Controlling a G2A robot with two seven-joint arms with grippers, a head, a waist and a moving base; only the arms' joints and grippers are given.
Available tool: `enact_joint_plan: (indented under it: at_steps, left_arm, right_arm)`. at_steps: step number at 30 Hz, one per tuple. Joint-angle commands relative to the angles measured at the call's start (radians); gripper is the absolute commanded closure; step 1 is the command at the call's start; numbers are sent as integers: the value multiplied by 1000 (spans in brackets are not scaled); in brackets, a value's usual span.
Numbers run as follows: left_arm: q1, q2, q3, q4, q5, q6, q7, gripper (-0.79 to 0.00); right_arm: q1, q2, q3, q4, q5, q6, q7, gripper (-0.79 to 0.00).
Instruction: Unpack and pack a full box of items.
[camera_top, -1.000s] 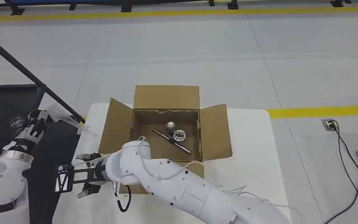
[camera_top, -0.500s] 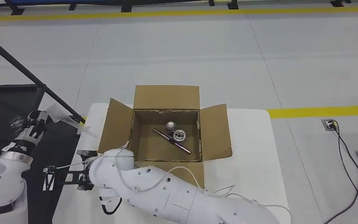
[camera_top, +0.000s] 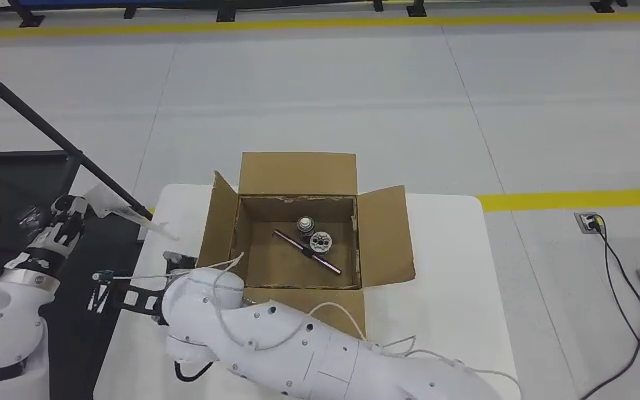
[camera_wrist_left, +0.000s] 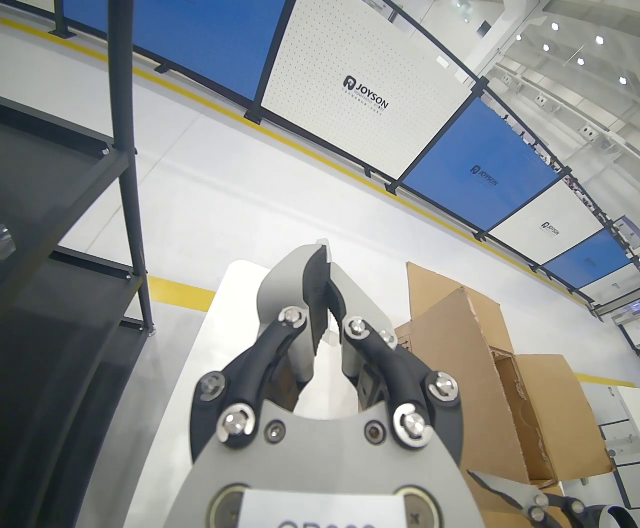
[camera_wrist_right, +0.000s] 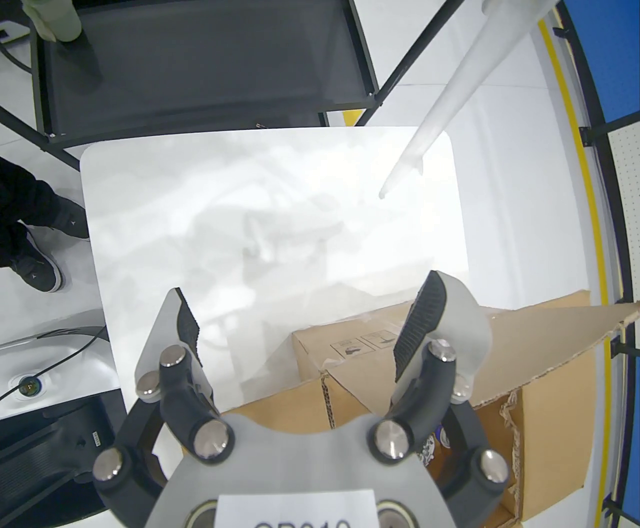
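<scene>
An open cardboard box (camera_top: 300, 270) stands on the white table (camera_top: 450, 270). Inside lie a metal rod (camera_top: 308, 251), a round part (camera_top: 321, 241) and a small knob (camera_top: 305, 224). Its left flap (camera_top: 213, 225) stands nearly upright. My right gripper (camera_top: 98, 300) hangs open and empty left of the box; in its wrist view the right gripper (camera_wrist_right: 306, 292) sits over the table beside the box corner (camera_wrist_right: 320, 360). My left gripper (camera_wrist_left: 326, 272) is shut on a piece of thin, whitish plastic, pointing at the table's far left corner, with the box (camera_wrist_left: 465, 340) off to its side.
A black metal rack (camera_top: 40, 170) stands just left of the table, its shelf (camera_wrist_right: 200, 60) close behind the table's edge. The long whitish plastic in the left gripper slants over the table's far left corner. Bare table lies right of the box.
My right gripper turned and moved a little toward the back, still over the table, then rose slightly. The box's left flap went from splayed outward to nearly upright. The left arm stayed put.
</scene>
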Motion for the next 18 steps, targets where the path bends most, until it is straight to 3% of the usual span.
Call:
enact_joint_plan:
  at_steps: [1,12,18]
  left_arm:
    - [1,1,1,0,1,0,-1,0]
    - [-3,7,28,-9,3,2,2,0]
    - [-8,10,42,-9,9,0,1,0]
  right_arm:
    - [-19,14,29,-27,-19,27,18,-785]
    - [-272,157,307,-295,-162,6,73,-785]
    - [-405,219,510,-343,-112,-146,-13,-785]
